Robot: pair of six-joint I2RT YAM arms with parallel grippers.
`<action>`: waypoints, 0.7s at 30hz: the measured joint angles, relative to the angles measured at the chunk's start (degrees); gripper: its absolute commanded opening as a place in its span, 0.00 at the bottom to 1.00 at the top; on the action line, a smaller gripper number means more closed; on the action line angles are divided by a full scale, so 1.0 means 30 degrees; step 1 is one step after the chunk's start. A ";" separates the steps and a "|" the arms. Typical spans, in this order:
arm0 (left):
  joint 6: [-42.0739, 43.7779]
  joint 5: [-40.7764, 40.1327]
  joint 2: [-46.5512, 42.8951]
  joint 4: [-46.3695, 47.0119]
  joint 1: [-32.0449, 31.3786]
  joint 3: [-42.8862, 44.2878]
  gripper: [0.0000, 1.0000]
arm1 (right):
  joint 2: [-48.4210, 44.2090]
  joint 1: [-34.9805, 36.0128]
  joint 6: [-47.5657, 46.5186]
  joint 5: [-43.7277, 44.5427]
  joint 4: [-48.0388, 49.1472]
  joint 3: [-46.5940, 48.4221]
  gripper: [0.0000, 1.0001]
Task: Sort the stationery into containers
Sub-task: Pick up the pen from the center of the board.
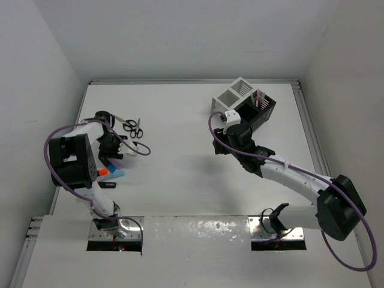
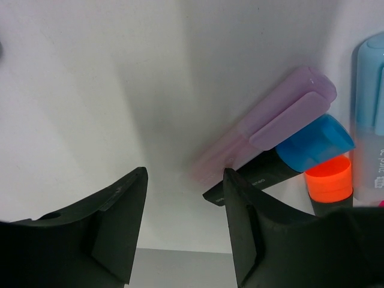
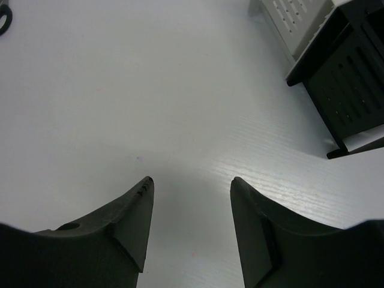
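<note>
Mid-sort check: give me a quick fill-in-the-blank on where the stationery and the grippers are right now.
1. The pens stand in the ___ half of the organiser.
2. Between the purple highlighter and the orange cap sits a ___ cap.
3. The scissors lie on the ___ arm's side of the table.
4. The left gripper and the right gripper are both ___, with nothing between their fingers.

Missing words: black; blue; left; open

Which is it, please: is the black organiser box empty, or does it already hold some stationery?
Not empty: in the top view, thin pens stand in a compartment of the black box. How many, I cannot tell.
</note>
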 measured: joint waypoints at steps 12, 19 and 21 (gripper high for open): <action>0.0197 0.0583 0.0000 -0.1137 0.0000 0.0146 0.48 | 0.0168 0.0000 0.0000 0.0007 -0.0335 0.0000 0.54; -0.0073 -0.0189 0.0153 -0.0889 -0.0015 -0.1115 0.44 | 0.0160 0.0000 -0.0051 0.0189 -0.0423 0.0000 0.54; -0.0291 -0.0313 0.0175 -0.0670 -0.0051 -0.1122 0.41 | 0.0160 0.0000 -0.0058 0.0291 -0.0423 0.0000 0.54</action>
